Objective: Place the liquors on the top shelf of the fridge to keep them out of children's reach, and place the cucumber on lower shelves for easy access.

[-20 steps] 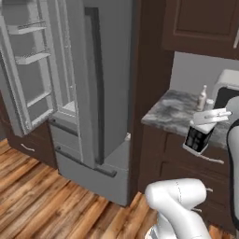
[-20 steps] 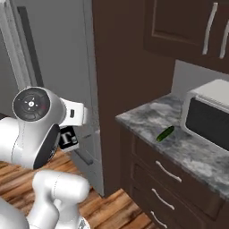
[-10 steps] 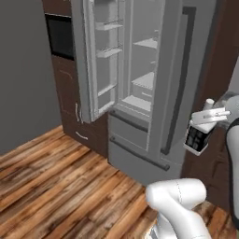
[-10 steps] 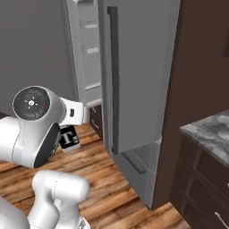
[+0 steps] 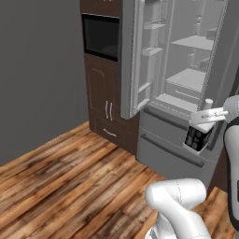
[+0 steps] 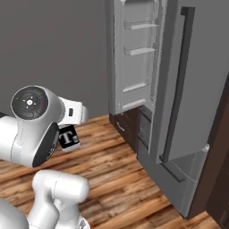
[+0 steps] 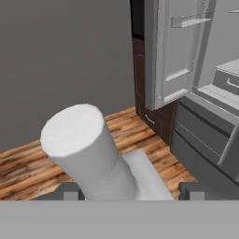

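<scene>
Squat liquor bottle (image 5: 198, 135), dark body with white neck, carried in the gripper (image 5: 210, 115), whose fingers are clamped on the neck; the bottle hangs in front of the fridge (image 5: 186, 84), level with its wide drawer front and not yet inside. In the hand view the white neck (image 7: 86, 147) rises between the two dark finger tips, pointing away from the open compartment.

The left fridge door (image 5: 140, 60) stands open, exposing the interior: the top shelf (image 5: 198, 42), a thin flat pale plate, appears bare, and the thicker, boxy lower shelves (image 5: 186, 84) beneath it also appear bare.

Progress, as judged from these views: one liquor is in transit toward the fridge and nothing has been placed. Remaining work appears to be lifting this bottle to the top shelf, then delivering the second liquor and the cucumber.
</scene>
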{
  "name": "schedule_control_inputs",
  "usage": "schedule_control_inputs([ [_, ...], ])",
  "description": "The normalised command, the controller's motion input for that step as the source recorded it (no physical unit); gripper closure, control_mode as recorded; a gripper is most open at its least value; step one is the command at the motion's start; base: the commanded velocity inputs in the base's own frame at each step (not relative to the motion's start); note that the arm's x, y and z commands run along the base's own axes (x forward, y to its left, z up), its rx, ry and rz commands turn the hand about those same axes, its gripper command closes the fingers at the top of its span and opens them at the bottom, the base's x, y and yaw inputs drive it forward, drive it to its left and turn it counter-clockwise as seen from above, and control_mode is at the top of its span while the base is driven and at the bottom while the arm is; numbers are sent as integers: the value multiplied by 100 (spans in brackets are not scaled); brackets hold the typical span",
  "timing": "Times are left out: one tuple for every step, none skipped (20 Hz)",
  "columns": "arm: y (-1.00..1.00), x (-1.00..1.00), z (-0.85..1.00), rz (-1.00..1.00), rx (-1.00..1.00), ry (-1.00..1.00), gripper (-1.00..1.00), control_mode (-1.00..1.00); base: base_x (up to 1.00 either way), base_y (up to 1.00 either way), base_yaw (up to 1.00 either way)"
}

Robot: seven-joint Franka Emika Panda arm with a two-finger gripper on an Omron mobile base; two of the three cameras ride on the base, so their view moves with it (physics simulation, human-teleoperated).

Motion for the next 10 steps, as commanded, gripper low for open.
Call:
schedule_control_inputs([
  [0,0,0,0,0,0,100,100,17,64,-20],
  [0,0,0,0,0,0,100,100,16,64,-25],
  [0,0,0,0,0,0,100,100,21,53,-30],
  [0,0,0,0,0,0,100,100,21,49,-33],
  [0,0,0,0,0,0,100,100,23,49,-37],
  [0,0,0,0,0,0,100,100,21,51,-38],
  [0,0,0,0,0,0,100,100,25,46,-41],
  [0,0,0,0,0,0,100,100,27,46,-43],
  [0,0,0,0,0,0,100,100,27,46,-48],
  [0,0,0,0,0,0,100,100,30,46,-49],
])
